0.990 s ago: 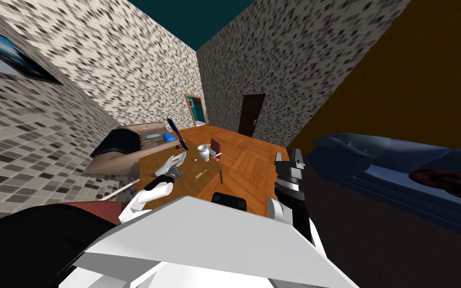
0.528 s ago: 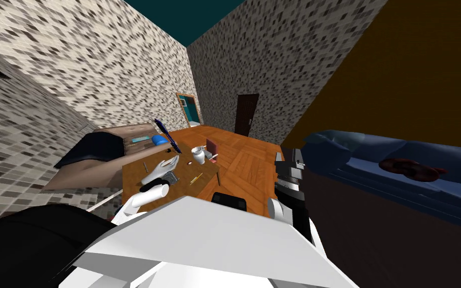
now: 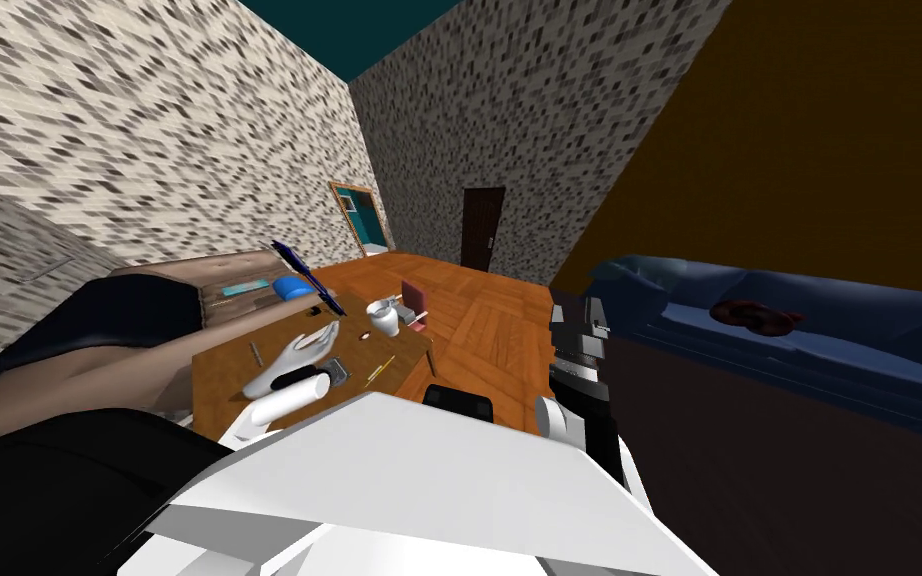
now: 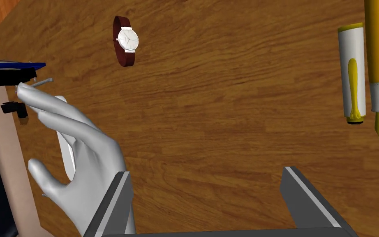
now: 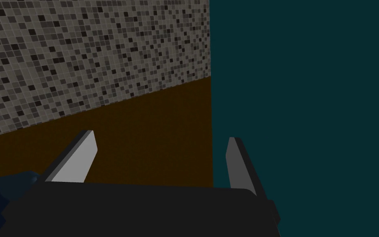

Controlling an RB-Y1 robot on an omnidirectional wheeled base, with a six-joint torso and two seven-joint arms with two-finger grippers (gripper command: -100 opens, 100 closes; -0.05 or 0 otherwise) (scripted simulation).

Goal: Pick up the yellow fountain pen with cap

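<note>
2 pieces, yellow fountain pen (image 4: 378, 53) and its loose cap (image 4: 352, 74), just beside each other on the wooden desk (image 4: 225, 103), right of the left tool (image 4: 205, 177), which gapes wide and empty; probably light, stiff, slick, nib fragile, best gripped mid-barrel; right tool (image 5: 160, 144) likewise spread, empty.

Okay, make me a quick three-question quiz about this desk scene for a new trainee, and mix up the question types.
1. True or false: the left pincer holds the yellow pen.
2. The strap of the watch is: A) blue B) dark red C) green.
3. Fill in: beside the pen lies its white ___.
Key: 1 false, the left pincer is open over the bare wooden table; 2 B; 3 cap.
</note>
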